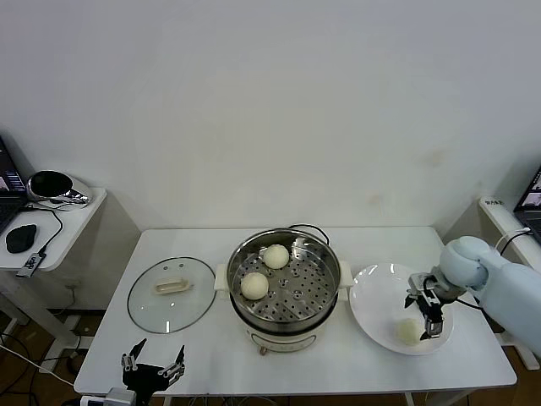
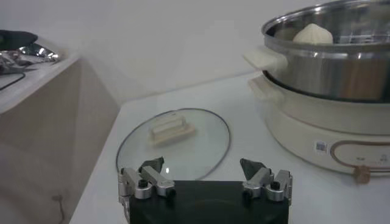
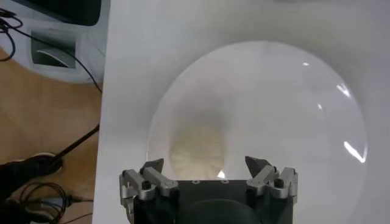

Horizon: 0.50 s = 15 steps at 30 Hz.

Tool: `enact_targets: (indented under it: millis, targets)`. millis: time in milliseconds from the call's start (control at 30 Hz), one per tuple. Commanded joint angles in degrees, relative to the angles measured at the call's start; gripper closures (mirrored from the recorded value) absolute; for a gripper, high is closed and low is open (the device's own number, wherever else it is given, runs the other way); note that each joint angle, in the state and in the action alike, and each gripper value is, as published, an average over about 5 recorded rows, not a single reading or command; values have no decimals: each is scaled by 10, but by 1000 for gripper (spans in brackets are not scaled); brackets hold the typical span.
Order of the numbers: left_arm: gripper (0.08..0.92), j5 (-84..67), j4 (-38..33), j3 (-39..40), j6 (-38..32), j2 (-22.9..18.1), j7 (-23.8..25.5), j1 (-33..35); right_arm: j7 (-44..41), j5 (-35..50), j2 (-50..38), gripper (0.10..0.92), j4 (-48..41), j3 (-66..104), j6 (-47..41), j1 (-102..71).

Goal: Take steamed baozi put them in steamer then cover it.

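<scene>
A white table holds a steel steamer at its centre, with two steamed baozi resting on the perforated tray inside. The glass cover lies flat on the table just left of the steamer. To the right sits a white plate carrying one more bun. The right pincer hovers directly over that bun, jaws spread wide, gripping nothing. The left pincer waits, parted and empty, at the table's near edge below the cover.
</scene>
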Motion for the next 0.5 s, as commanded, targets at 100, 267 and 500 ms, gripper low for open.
enact_targets:
  millis: [100,267,500]
  targets:
    - [177,2,10,-1,1,2,0,-1,7,-19,20,203,-28,15,7,-32]
    - [177,2,16,1,1,3,0,-4,11,-22,22,203,-31,15,7,-32]
    - [177,0,25,0,0,5,-2,-8,17,-14,22,233,-32,15,-1,-32]
